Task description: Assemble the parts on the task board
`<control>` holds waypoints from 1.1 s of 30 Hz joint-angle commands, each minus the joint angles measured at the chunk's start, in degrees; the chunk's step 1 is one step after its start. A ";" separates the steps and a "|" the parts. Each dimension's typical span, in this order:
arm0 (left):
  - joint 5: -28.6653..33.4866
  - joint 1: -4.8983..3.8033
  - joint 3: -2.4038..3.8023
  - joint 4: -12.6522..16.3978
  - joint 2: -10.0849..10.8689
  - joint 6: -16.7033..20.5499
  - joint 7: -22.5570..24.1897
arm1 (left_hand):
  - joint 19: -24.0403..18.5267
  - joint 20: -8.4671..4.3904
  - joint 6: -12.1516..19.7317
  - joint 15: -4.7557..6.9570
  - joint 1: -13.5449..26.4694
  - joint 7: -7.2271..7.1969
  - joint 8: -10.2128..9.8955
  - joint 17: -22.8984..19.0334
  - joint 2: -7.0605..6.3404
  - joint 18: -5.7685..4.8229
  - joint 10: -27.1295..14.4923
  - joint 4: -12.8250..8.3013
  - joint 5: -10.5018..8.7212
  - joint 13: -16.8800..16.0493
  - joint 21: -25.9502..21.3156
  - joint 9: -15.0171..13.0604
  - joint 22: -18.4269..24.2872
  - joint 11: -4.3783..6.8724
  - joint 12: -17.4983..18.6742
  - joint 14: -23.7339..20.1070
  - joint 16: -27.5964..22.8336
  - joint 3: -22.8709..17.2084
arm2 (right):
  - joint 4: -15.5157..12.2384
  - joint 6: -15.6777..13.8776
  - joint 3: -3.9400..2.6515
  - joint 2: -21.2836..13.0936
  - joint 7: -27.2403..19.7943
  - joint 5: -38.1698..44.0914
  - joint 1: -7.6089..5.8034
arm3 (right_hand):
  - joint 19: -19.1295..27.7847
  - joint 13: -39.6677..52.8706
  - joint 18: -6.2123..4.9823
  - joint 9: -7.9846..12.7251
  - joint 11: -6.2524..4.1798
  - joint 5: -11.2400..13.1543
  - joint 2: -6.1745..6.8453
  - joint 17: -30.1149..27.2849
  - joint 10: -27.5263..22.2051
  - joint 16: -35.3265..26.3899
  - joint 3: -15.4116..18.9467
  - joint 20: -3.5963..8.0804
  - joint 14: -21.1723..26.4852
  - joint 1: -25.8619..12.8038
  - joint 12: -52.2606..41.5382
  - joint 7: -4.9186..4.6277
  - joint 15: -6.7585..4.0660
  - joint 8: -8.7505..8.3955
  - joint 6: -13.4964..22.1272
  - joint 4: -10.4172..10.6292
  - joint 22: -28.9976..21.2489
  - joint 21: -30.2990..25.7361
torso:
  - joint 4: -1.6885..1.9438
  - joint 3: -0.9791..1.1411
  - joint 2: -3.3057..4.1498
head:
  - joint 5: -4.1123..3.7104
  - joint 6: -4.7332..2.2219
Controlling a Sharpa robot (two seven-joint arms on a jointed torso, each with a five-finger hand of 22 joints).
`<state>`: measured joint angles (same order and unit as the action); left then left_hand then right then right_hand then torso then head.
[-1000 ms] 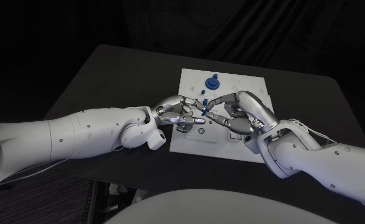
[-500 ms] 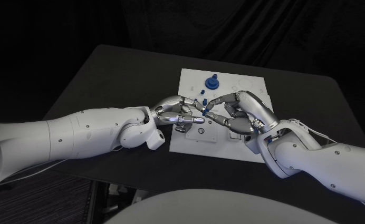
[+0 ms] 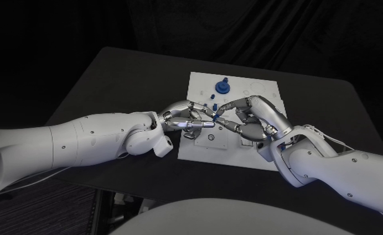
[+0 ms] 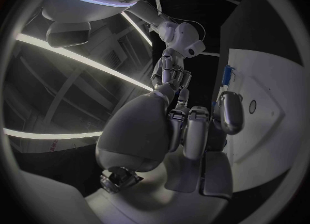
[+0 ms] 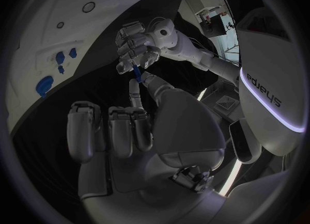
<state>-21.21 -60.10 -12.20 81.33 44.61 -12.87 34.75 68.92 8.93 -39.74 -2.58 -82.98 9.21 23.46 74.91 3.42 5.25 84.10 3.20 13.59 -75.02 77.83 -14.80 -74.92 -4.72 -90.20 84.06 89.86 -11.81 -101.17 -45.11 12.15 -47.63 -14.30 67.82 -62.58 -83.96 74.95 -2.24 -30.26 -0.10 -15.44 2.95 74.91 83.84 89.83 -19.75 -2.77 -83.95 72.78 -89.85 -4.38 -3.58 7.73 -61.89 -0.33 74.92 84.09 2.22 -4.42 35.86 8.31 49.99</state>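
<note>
Nearest the robot, the two hands are seen meeting above the middle of the white task board (image 3: 201, 144). The left hand (image 3: 185, 119) and the right hand (image 3: 249, 118) are brought fingertip to fingertip, and a thin blue pin (image 3: 216, 114) is pinched between them. In the right wrist view the pin (image 5: 136, 72) is shown as a slim stick with one end inside the curled fingers of the left hand (image 5: 137, 48) and the other end at a fingertip of the right hand (image 5: 132, 126); its long axis runs from one hand to the other. Which hand bears the grip cannot be told for certain; both touch it. Farther along the board, a small blue part (image 3: 213, 97) stands upright, and beyond it a round blue part (image 3: 222, 86) with a peg on top is seated.
</note>
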 commanded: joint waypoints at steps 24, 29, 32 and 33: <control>-0.03 0.12 0.03 0.06 0.00 -0.37 2.09 | 1.38 -0.13 -4.25 0.38 -2.25 -1.01 -2.51 15.09 0.90 -0.83 5.90 2.41 -1.58 -14.98 -0.08 0.70 -7.43 0.56 0.20 5.94 0.14 0.36 | -0.18 0.85 -0.02 -0.11 1.08 -0.02 0.09 | -3.06 15.05 0.71 -0.11 0.42 -0.16 0.02 15.09 6.16 0.17 -0.28 -0.41 -6.05 0.41 -0.15 0.14 0.45 0.14 -0.43 0.03 13.09 -0.18 | 0.04 -0.02 -0.01 | 0.09 0.01; -0.03 0.12 0.03 0.06 -0.03 -0.35 2.06 | 1.71 -0.12 -8.19 0.14 -3.98 -0.78 -0.62 15.09 1.46 -0.91 5.90 1.80 -1.46 -14.98 -0.04 -0.50 -7.62 0.05 0.20 5.94 0.14 0.45 | -0.41 1.09 -0.02 -0.10 1.13 -0.02 0.09 | -3.02 15.05 0.70 -0.13 0.43 -0.17 -0.01 15.09 6.16 0.17 -0.29 -0.42 -6.05 0.54 -0.15 0.13 0.46 0.12 -0.41 -0.01 13.06 -0.25 | 0.05 -0.03 0.01 | 0.16 0.01; -0.03 0.13 0.03 0.07 -0.04 -0.31 2.02 | 1.81 -0.05 -8.60 0.10 -4.34 -0.82 -0.39 15.09 1.56 -0.94 5.90 1.59 -1.38 -14.98 0.00 -0.68 -7.67 0.04 0.20 5.94 0.14 0.43 | -0.51 1.16 -0.02 -0.12 1.15 -0.02 0.09 | -3.02 15.05 0.70 -0.13 0.43 -0.17 -0.01 15.09 6.16 0.17 -0.29 -0.42 -6.05 0.54 -0.15 0.13 0.46 0.12 -0.41 -0.01 13.06 -0.25 | 0.04 -0.03 0.01 | 0.20 0.01; -0.03 0.13 0.03 0.08 -0.04 -0.29 2.01 | 1.89 -0.03 -8.78 0.08 -4.59 -0.82 -0.29 15.09 1.53 -0.95 5.90 1.40 -1.34 -14.98 0.03 -0.78 -7.71 0.04 0.20 5.94 0.14 0.44 | -0.53 1.17 -0.02 -0.12 1.16 -0.02 0.09 | -3.02 15.05 0.70 -0.13 0.43 -0.17 -0.01 15.09 6.16 0.17 -0.29 -0.42 -6.05 0.54 -0.15 0.13 0.46 0.12 -0.41 -0.01 13.06 -0.25 | 0.05 -0.03 0.02 | 0.19 0.01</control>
<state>-21.21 -60.09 -12.20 81.28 44.67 -12.82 35.63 70.39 8.74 -48.13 -2.57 -86.91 8.39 22.87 74.91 4.62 5.25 84.01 4.95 12.06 -75.13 77.64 -15.48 -74.91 -4.43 -90.21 84.06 89.86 -11.42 -101.49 -44.31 12.16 -47.69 -14.16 67.78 -62.58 -83.96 74.93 -2.24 -30.29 -0.10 -15.42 2.97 74.91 83.84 89.83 -19.73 -2.76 -83.95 72.77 -89.85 -4.27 -3.58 7.71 -62.00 -0.32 74.91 84.09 2.27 -4.44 35.85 8.49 49.99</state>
